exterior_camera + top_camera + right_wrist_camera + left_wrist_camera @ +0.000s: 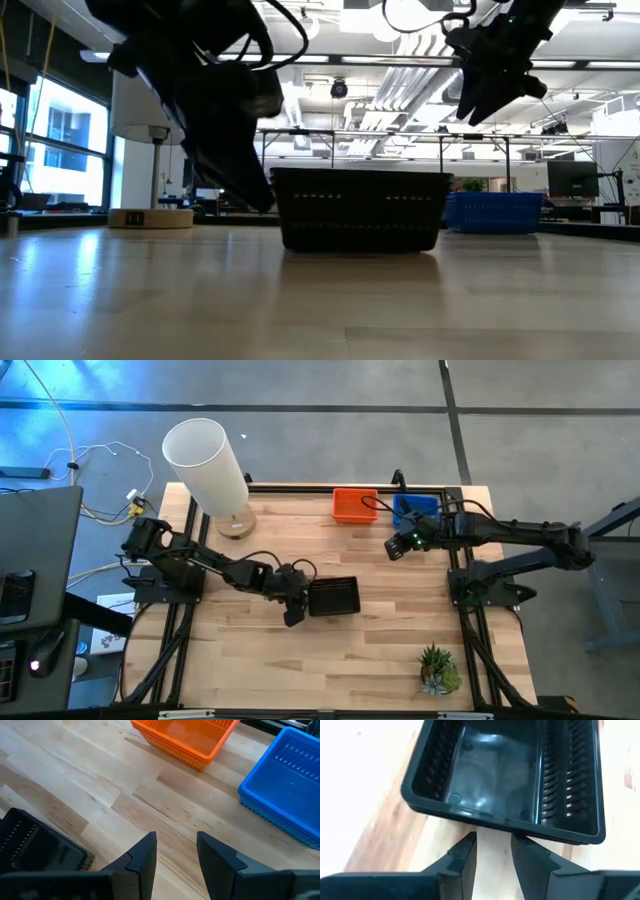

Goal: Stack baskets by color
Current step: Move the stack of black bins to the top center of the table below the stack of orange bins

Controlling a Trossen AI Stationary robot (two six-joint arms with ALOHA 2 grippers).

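**Both grippers empty, black baskets just ahead of the left one**

The tall white cylinder (pixel 208 463) stands at the tabletop's (pixel 260 660) far left corner, well behind the left arm. The left gripper (pixel 296 608) is low over the middle of the tabletop, its fingers (pixel 465 855) parted by a narrow gap and holding nothing. Straight ahead of its fingertips, with only a sliver of bare wood between them and the near rim, sits the black basket stack (pixel 333 597); the left wrist view shows doubled rims there, so more than one black basket is nested, though I cannot tell the exact count. In the low view the stack (pixel 360 208) rests flat on the tabletop just beside the left gripper (pixel 240 180).

Farther right, the right gripper (pixel 398 545) hangs well above the tabletop, raised high in the low view (pixel 480 95). Its fingers (pixel 142 857) are also a narrow gap apart and grip nothing; only bare wood lies beneath them. Ahead of it and a little to one side is the orange basket (pixel 355 505), and near its other side, closer to the arm, is the blue basket (pixel 414 510); the two sit close together near the far edge. Whether either holds nested baskets cannot be told. The black stack (pixel 35 847) lies near the right gripper on the side toward the left arm.

A small green potted plant (pixel 438 668) stands at the near right corner, well apart from both grippers.
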